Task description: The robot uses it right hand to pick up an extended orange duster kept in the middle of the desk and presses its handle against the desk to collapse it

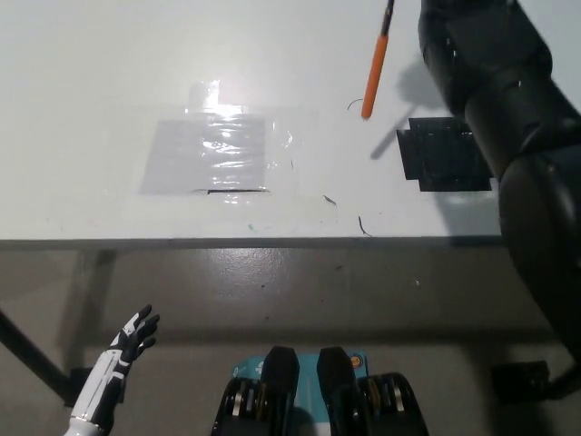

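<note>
The orange duster handle point(377, 62) slants down from the top edge, thin and orange. Its lower tip hovers near the desk beside a black tape patch point(449, 153), and its shadow falls on the patch's left side. The duster's upper part is cut off by the picture's top. My black right arm point(495, 86) rises from the right edge to the top just right of the handle. The right hand itself lies beyond the top edge. My white left hand point(127, 350) rests at the lower left below the desk, fingers apart and holding nothing.
The white desk point(109, 73) fills the upper half, its front edge running across the middle. A clear plastic sheet point(213, 153) is taped left of centre. Below the desk are grey floor and a dark desk leg point(32, 359) at the lower left.
</note>
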`<action>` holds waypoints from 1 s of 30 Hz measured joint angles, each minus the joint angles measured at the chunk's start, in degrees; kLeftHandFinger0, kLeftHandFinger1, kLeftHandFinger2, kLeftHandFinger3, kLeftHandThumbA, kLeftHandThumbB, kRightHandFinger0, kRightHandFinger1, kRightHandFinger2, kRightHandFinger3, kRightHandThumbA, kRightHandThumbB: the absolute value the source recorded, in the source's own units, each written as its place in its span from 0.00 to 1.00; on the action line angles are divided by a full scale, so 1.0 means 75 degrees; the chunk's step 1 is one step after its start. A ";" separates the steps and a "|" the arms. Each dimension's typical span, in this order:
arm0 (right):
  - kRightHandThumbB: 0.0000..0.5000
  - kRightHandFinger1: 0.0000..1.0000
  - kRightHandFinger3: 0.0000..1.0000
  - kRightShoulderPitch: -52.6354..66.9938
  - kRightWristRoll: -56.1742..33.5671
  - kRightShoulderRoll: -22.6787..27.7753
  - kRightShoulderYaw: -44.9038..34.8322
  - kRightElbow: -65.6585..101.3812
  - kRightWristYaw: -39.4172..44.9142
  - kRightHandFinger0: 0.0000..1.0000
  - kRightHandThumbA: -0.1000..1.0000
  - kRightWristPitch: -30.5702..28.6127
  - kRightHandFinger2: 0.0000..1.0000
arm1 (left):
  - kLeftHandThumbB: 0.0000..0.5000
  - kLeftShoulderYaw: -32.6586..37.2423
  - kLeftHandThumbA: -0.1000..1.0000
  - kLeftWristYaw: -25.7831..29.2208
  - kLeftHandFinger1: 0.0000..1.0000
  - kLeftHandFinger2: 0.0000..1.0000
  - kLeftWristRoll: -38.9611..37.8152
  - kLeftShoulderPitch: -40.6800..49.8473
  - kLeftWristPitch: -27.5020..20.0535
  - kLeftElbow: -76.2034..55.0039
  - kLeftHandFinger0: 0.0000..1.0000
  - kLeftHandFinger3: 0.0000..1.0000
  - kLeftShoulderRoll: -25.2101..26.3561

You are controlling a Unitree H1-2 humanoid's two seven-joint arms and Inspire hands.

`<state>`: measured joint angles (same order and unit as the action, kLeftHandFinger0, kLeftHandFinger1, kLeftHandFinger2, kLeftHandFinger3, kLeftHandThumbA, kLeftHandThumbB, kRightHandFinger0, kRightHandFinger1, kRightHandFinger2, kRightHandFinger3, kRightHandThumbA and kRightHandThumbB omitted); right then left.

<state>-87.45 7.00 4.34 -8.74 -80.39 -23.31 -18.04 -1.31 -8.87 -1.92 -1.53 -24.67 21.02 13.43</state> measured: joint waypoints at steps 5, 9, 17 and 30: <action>0.26 0.01 0.50 0.0350 -0.0021 -0.0066 0.0128 -0.0071 -0.0306 0.00 0.00 -0.0056 0.36 | 0.55 0.0004 1.00 0.0000 1.00 1.00 0.0001 0.0001 0.0000 -0.0022 1.00 1.00 0.0000; 0.31 0.02 0.48 0.0667 -0.0025 -0.0126 0.0242 -0.0096 -0.0433 0.00 0.00 -0.0200 0.38 | 0.57 0.0012 1.00 0.0000 1.00 1.00 0.0005 0.0000 0.0000 -0.0025 1.00 1.00 0.0000; 0.36 0.00 0.37 0.0908 -0.0010 -0.0214 0.0576 -0.0169 -0.0668 0.00 0.00 -0.0532 0.33 | 0.58 0.0021 1.00 0.0000 1.00 1.00 0.0005 0.0000 0.0000 -0.0046 1.00 1.00 -0.0002; 0.32 0.01 0.34 0.1341 0.0060 -0.0450 0.1224 -0.0045 -0.1174 0.00 0.00 -0.0726 0.38 | 0.60 0.0055 1.00 -0.0001 1.00 1.00 0.0002 0.0011 0.0000 -0.0168 1.00 1.00 -0.0007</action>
<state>-77.39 7.45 0.96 0.44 -80.73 -32.12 -23.48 -0.90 -8.87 -1.90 -1.45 -24.67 19.76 13.38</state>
